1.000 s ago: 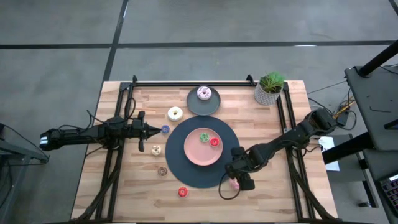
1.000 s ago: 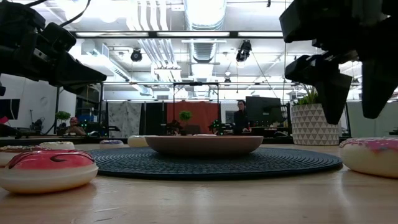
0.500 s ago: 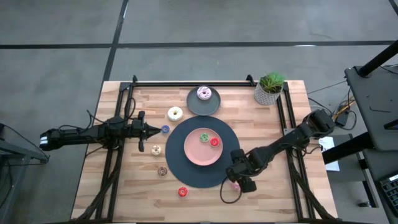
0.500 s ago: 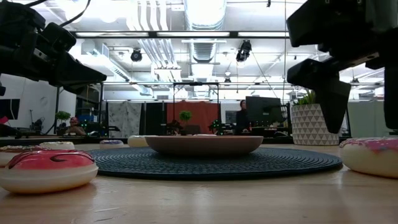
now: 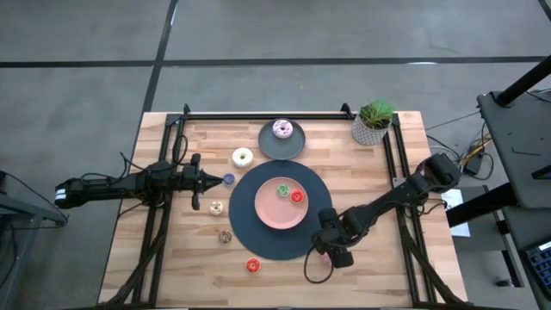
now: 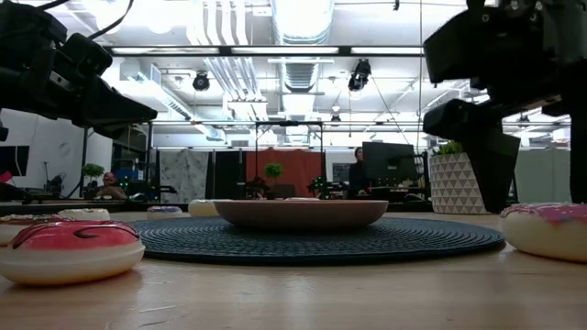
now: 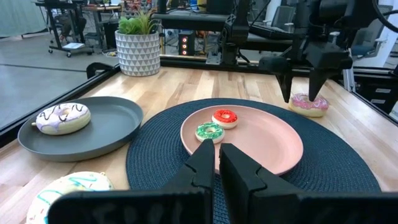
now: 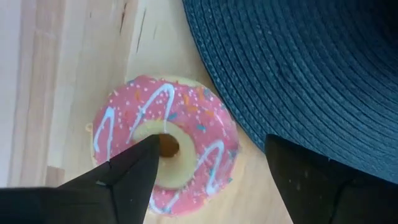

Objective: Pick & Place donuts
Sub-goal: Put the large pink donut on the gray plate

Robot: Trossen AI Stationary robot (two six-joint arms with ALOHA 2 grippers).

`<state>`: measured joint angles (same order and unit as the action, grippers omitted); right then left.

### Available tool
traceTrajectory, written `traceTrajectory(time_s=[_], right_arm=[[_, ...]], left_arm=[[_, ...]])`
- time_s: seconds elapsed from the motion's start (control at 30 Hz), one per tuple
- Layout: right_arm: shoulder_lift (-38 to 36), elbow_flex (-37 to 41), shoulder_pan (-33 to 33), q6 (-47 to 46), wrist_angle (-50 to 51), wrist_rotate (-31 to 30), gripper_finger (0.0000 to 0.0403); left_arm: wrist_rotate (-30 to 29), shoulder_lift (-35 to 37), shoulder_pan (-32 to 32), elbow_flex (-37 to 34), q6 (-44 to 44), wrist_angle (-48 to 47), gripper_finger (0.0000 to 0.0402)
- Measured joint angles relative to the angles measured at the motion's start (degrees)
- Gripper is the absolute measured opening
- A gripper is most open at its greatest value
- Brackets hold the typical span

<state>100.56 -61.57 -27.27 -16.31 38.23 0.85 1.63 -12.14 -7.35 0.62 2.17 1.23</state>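
Observation:
A pink sprinkled donut lies on the wood at the near right rim of the dark woven mat; it also shows in the low view. My right gripper is open and low over it, one fingertip over its hole and the other over the mat's edge. My left gripper is shut and empty at the table's left, near a tiny blue donut. A green donut and a red donut lie on the pink plate. My right gripper comes at the pink donut from above, pointing down, one finger over the donut's hole and the other outside its mat-side rim. I cannot tell whether either finger touches it. The donut lies flat on the table.
A white-pink donut lies on the grey plate at the back. A cream donut, a tan one, a brown one and a red one lie on the wood. A potted plant stands at the far right.
My right gripper has gone down toward the pink donut, staying open. The donut has stayed where it was.

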Motion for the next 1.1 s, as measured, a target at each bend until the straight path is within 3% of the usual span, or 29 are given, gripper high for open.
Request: traceTrajectory(time_s=[0.5,1.1], right_arm=[[2.05,0.28,-0.48,-0.65,-0.1,0.47,0.0264],[2.05,0.62,-0.48,-0.62,-0.12,0.66,0.0177]], left_arm=[[0.0,-0.02,0.01,0.0,-0.01,0.0,0.0],[0.0,-0.02,0.01,0.0,0.0,0.0,0.0]])
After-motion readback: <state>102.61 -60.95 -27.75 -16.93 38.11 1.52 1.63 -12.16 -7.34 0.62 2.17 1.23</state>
